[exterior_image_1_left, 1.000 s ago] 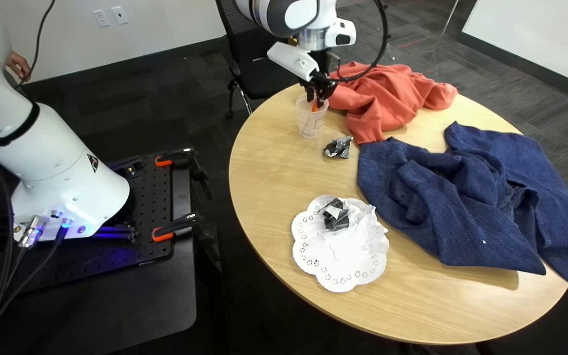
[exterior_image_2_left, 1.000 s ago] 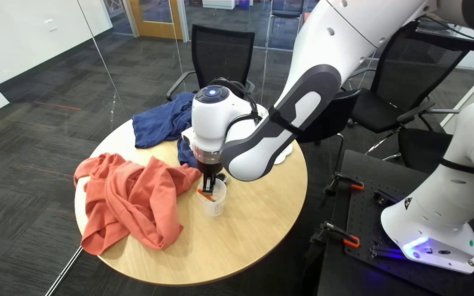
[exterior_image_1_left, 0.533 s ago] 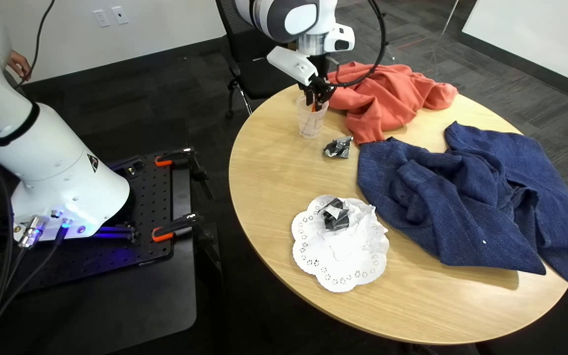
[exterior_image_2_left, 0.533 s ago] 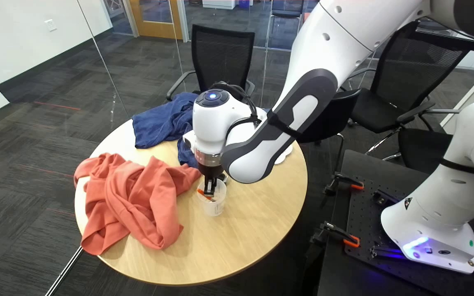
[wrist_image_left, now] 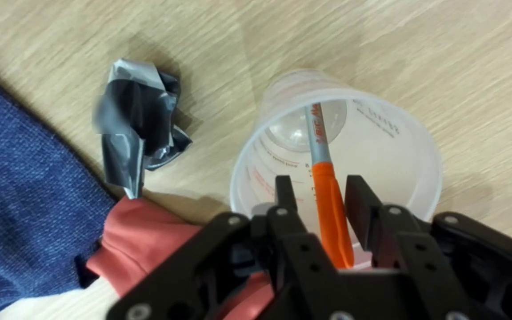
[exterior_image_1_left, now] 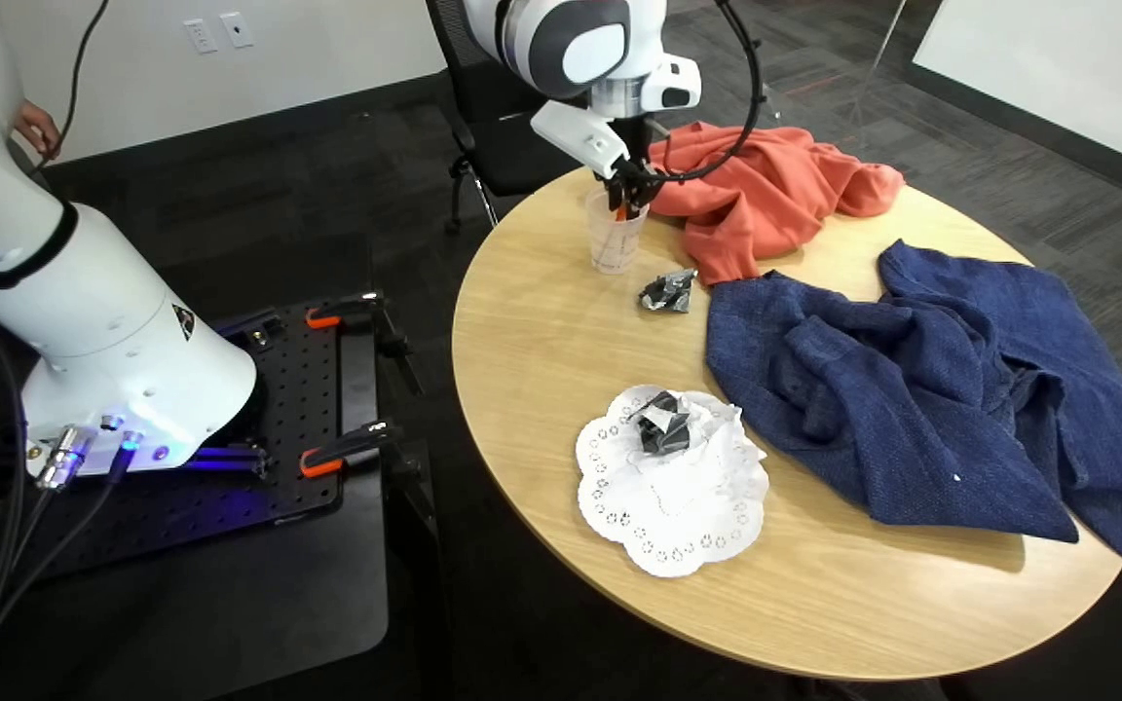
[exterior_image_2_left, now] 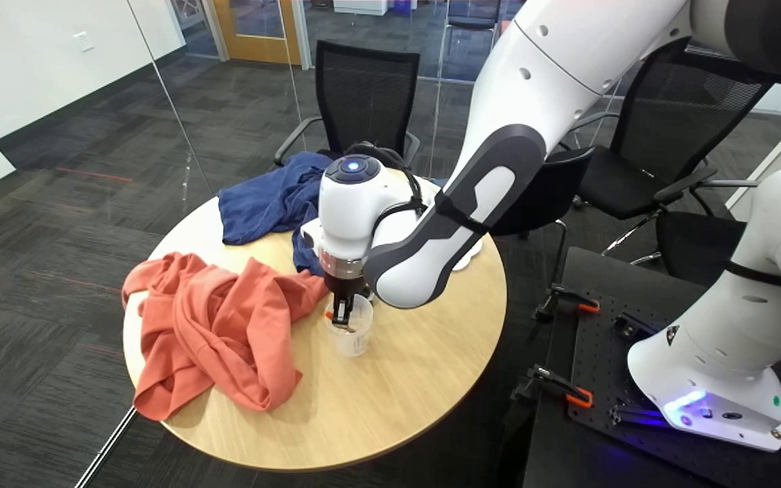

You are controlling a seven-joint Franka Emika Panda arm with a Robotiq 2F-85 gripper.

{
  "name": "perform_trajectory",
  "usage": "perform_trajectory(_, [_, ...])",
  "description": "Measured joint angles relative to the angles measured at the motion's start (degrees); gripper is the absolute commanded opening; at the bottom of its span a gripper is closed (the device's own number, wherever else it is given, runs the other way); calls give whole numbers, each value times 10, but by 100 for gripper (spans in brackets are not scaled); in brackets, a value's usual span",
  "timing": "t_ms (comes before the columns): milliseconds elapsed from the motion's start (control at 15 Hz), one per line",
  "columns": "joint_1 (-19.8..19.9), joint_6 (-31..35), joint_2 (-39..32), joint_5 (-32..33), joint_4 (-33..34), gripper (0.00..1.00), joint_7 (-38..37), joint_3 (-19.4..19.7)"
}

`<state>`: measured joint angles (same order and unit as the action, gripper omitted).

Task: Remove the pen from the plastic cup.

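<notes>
The clear plastic cup (exterior_image_1_left: 612,245) stands upright near the table's edge; it also shows in an exterior view (exterior_image_2_left: 352,344) and the wrist view (wrist_image_left: 394,169). The pen (wrist_image_left: 329,204), with an orange cap and grey barrel, leans inside the cup, cap end up. Only bits of its orange show in both exterior views (exterior_image_1_left: 620,213) (exterior_image_2_left: 329,315). My gripper (wrist_image_left: 320,189) points down at the cup's mouth, in both exterior views (exterior_image_1_left: 624,206) (exterior_image_2_left: 342,318). Its fingers are open on either side of the orange cap. The gap is wider on the wrist view's left; the right finger is close to the cap.
A crumpled dark foil wrapper (exterior_image_1_left: 668,291) lies beside the cup. A red cloth (exterior_image_1_left: 775,195) lies close behind the cup and a blue cloth (exterior_image_1_left: 873,399) farther along the round table (exterior_image_1_left: 532,341). A white doily (exterior_image_1_left: 610,487) holds crumpled paper and foil.
My gripper has moved slightly lower at the cup's mouth and covers more of the pen in an exterior view. The cup has not moved.
</notes>
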<state>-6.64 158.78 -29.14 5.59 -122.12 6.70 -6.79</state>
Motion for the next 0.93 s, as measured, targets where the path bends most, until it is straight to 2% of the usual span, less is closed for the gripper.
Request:
perform_trajectory(133, [2,12,-6,0,1,34,0,0])
perform_trajectory(267, [2,23,-11,0,3,9,0,-1])
perform_trajectory(400, [3,28,-18,0,7,0,0,-1])
perform_trajectory(600, [3,28,-23,0,13,4,0,-1])
perform_trajectory(933, [0,28,-16,1,10,4,0,-1])
